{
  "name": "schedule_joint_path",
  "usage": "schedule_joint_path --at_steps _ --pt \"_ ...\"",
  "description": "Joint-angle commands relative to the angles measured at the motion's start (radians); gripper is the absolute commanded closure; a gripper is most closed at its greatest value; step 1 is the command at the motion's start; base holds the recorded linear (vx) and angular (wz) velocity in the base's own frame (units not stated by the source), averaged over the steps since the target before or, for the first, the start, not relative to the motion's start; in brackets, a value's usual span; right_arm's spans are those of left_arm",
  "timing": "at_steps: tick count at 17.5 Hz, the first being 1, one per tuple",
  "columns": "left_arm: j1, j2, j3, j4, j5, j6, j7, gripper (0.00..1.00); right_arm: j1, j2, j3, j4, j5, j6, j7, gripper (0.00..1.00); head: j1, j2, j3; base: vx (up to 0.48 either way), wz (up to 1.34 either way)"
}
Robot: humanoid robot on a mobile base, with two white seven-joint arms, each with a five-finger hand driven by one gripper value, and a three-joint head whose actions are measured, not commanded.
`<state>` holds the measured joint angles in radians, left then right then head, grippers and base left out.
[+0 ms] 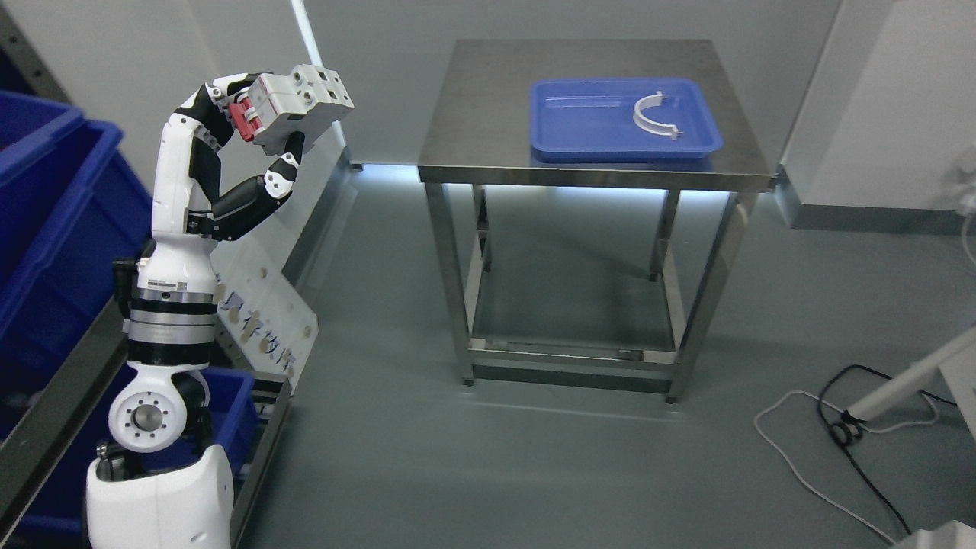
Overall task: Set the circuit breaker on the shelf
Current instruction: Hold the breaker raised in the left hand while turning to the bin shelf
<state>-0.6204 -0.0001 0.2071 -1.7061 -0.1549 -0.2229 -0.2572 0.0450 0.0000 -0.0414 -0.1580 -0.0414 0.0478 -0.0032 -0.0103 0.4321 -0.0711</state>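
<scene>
At seven o'clock, nearest the camera, the white and black left arm (179, 320) rises from the bottom edge beside the grey metal shelf rack (53, 396), whose frame runs diagonally along the left side. Blue plastic storage bins (57, 206) sit on the rack at nine o'clock, and another blue bin shows lower down behind the arm's elbow joint. A white panel with lettering on it (267, 313) leans by the rack at about eight o'clock.

Higher, at ten o'clock, the left hand (252, 133) is closed around the white circuit breaker with a red switch (297, 103). The fingers curl over its top and the thumb props it from below, so the breaker is carried in the air, clear of every surface. Judging by the task, it is held high and to the left in order to clear the bin edges before going down onto the shelf; the placing is not yet done.

The right arm cannot be seen.

Farther off, at one o'clock, stands a stainless steel table with open legs (473, 114). On it lies a shallow blue plastic tray (557, 130) holding a white curved plastic clip (654, 118). A black and white cable (831, 427) lies on the grey floor at four o'clock.
</scene>
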Motion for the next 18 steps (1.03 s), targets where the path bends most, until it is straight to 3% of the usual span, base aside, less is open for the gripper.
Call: schedule_joint_path --at_steps 1,12,15,18 --pt "-0.041 0.032 0.031 -0.003 0.0 -0.009 -0.002 0.88 -0.001 -0.018 0.0 0.0 0.0 0.0 0.0 0.0 0.0 0.0 0.0 -0.165 0.65" --pt "-0.177 0.018 -0.015 -0.003 -0.003 0.042 -0.004 0.89 -0.001 -0.018 0.0 0.0 0.0 0.0 0.0 0.0 0.0 0.0 0.0 -0.143 0.53" --pt "-0.269 0.018 -0.017 -0.003 -0.003 0.132 -0.01 0.89 -0.001 -0.018 0.0 0.0 0.0 0.0 0.0 0.0 0.0 0.0 0.0 -0.132 0.57" --pt "-0.259 0.102 -0.028 -0.003 -0.003 0.215 -0.132 0.89 -0.001 -0.018 0.0 0.0 0.0 0.0 0.0 0.0 0.0 0.0 0.0 -0.072 0.65"
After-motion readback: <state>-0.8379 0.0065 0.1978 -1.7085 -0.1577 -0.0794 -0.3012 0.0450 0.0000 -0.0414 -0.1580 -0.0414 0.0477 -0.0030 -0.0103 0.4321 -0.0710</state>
